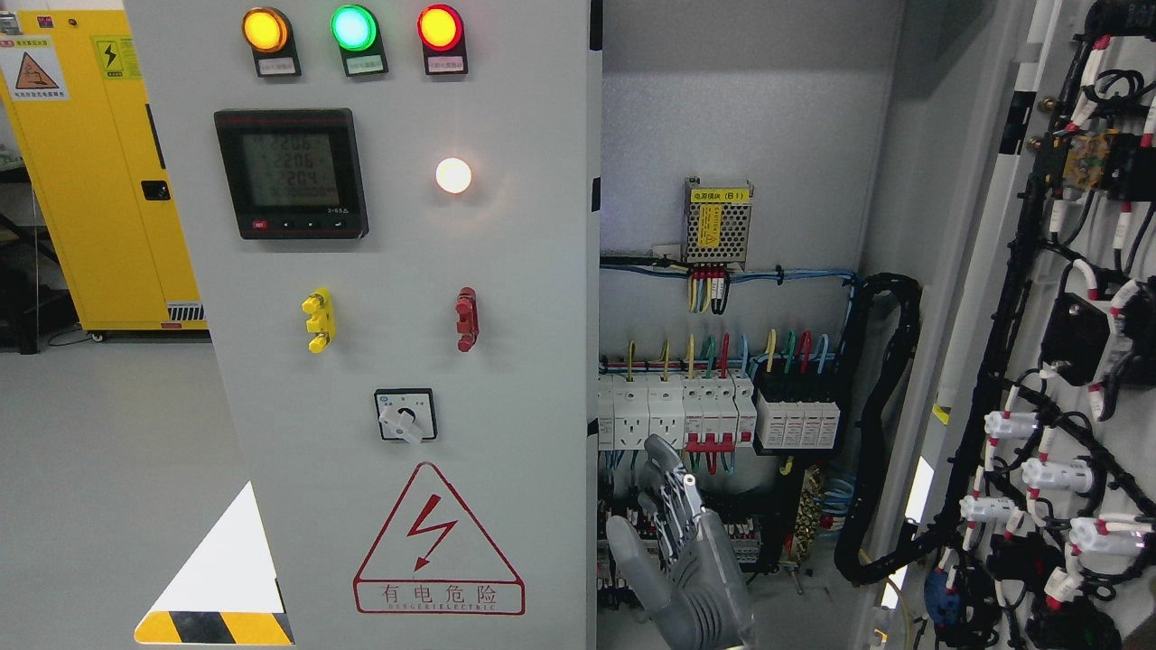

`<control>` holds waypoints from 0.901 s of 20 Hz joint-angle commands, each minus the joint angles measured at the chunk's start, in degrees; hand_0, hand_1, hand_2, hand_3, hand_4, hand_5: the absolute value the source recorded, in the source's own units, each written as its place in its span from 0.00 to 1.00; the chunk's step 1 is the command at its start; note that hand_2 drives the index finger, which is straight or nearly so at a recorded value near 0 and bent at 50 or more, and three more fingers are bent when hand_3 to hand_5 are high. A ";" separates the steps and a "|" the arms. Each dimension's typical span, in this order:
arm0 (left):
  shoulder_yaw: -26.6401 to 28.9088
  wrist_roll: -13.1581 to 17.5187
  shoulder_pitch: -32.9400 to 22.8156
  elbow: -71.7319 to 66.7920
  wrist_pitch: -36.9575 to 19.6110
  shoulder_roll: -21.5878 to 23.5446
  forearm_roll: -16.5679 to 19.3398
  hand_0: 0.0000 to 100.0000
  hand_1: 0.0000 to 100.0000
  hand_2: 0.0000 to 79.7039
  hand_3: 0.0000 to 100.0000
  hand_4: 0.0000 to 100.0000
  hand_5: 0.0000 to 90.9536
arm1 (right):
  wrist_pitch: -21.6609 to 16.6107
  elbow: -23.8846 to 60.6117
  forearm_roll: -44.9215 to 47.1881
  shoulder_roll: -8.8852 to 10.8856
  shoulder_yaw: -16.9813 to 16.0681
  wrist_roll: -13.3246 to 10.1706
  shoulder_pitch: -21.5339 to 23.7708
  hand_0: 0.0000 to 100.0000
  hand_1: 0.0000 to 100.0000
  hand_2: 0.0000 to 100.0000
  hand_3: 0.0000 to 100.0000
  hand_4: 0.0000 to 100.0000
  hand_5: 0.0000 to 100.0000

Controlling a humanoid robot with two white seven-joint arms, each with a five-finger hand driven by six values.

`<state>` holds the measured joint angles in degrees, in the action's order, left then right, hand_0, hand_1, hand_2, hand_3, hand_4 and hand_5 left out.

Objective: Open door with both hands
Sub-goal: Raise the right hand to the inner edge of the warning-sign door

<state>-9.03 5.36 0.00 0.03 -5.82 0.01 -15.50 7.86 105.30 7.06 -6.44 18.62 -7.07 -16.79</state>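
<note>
Cabinet (741, 117): grey steel electrical enclosure filling the frame. Left door (406, 361), shut, covers the left and centre. Right door (1039, 361), already swung wide, stands at the right edge with its wiring loom facing in. Both look like stiff, heavy, smooth painted sheet; the free vertical edge at frame centre seems the best hold on the left door, since no handle shows.
Breaker row (713, 411): mid-interior, fragile, with coloured wires close by, to be kept clear of.
Hand (682, 551): lower centre, fingers extended and slightly apart, holding nothing, just right of the door edge. It belongs to the right arm.
Meter (291, 173), lamps (353, 29), selector (405, 416): protruding door fittings, poor grips.
</note>
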 commanded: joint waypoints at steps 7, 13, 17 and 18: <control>0.50 0.09 0.00 -1.00 0.02 -0.27 -0.15 0.12 0.56 0.00 0.00 0.00 0.00 | 2.77 -13.80 0.06 -0.15 -3.06 0.22 -12.29 0.00 0.50 0.04 0.00 0.00 0.00; 0.59 0.09 0.00 -1.00 0.02 -0.36 -0.15 0.12 0.56 0.00 0.00 0.00 0.00 | 2.86 -15.13 0.23 -0.15 -3.68 0.22 -14.14 0.00 0.50 0.04 0.00 0.00 0.00; 0.59 0.09 0.00 -0.91 0.02 -1.14 -0.24 0.12 0.56 0.00 0.00 0.00 0.00 | 2.86 -15.92 0.59 -0.15 -3.59 0.22 -14.76 0.00 0.50 0.04 0.00 0.00 0.00; 0.59 0.09 0.00 -0.91 0.02 -1.67 -0.24 0.12 0.56 0.00 0.00 0.00 0.00 | 2.86 -15.92 0.76 -0.15 -3.59 0.22 -14.85 0.00 0.50 0.04 0.00 0.00 0.00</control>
<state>-8.58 5.47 0.23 0.00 -5.58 -0.01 -15.68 10.69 93.72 7.43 -6.57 15.86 -6.73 -30.07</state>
